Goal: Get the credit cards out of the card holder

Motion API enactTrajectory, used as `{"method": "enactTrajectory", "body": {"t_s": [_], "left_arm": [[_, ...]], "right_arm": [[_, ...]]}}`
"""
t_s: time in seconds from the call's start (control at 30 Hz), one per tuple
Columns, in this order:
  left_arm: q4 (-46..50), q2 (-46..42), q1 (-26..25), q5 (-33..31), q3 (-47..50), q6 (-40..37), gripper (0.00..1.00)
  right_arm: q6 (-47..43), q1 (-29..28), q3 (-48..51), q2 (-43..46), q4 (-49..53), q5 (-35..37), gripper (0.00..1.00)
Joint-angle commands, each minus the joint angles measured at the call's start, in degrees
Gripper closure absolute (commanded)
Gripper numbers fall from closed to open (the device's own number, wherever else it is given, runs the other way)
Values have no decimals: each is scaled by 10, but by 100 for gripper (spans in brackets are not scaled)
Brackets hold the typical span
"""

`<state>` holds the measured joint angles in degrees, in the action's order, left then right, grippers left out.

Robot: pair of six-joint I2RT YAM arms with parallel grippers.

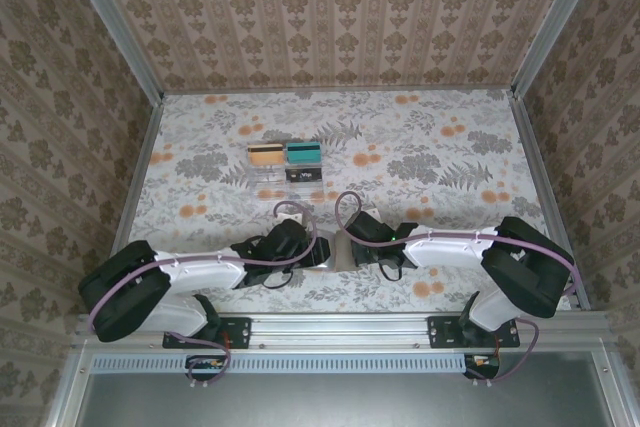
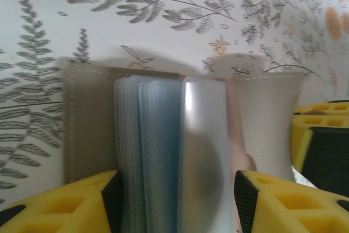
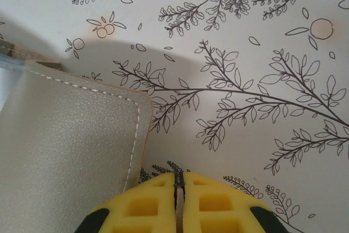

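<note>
Holding the card holder point(image 2: 90, 124) open takes only our right arm. It lies on the flowery table point(image 1: 450, 147), close to our bases, right between the two grippers. Its grey-brown covers are spread flat. A bunch of clear sleeves point(image 2: 158, 151) stands up from the middle like the pages of a little book.

Our right gripper point(image 3: 179, 192) has its fingers pressed together on a thin pale edge. We think this is the edge of the right cover. Pinching it there should stop the card holder from sliding or flopping shut while the other arm works.

Our left gripper point(image 2: 177, 186) comes at the sleeves from the near side. One yellow finger point(image 2: 71, 205) sits on the left of the bunch and the other on the right, so the sleeves are between them. The fingers are apart, but we cannot tell if they squeeze the bunch or just sit beside it. We think they are there to get at one sleeve and pull out what is inside.

The sleeves are foggy, so we cannot tell which ones have the credit cards in them. Farther back on the table, well apart from the card holder, a clear stand point(image 1: 285, 175) has an orange card point(image 1: 264, 154) and a teal card point(image 1: 303, 153) in it.
</note>
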<state>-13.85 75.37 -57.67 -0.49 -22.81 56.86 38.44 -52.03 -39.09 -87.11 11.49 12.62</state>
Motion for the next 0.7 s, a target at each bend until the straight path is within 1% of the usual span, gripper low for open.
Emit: {"method": "enactTrajectory", "body": {"t_s": [0.0, 0.27, 0.43, 0.67], "left_arm": [[-72, -12, -10, 63, 1, -12, 42], [-67, -34, -23, 54, 0, -21, 43], [-61, -30, -31, 48, -11, -28, 43], [-26, -43, -31, 12, -6, -25, 43]], "right_arm": [[12, -8, 6, -21, -24, -19, 92], [15, -8, 10, -16, -23, -12, 92], [25, -6, 24, 13, -25, -4, 91], [23, -6, 24, 51, -4, 11, 88]]}}
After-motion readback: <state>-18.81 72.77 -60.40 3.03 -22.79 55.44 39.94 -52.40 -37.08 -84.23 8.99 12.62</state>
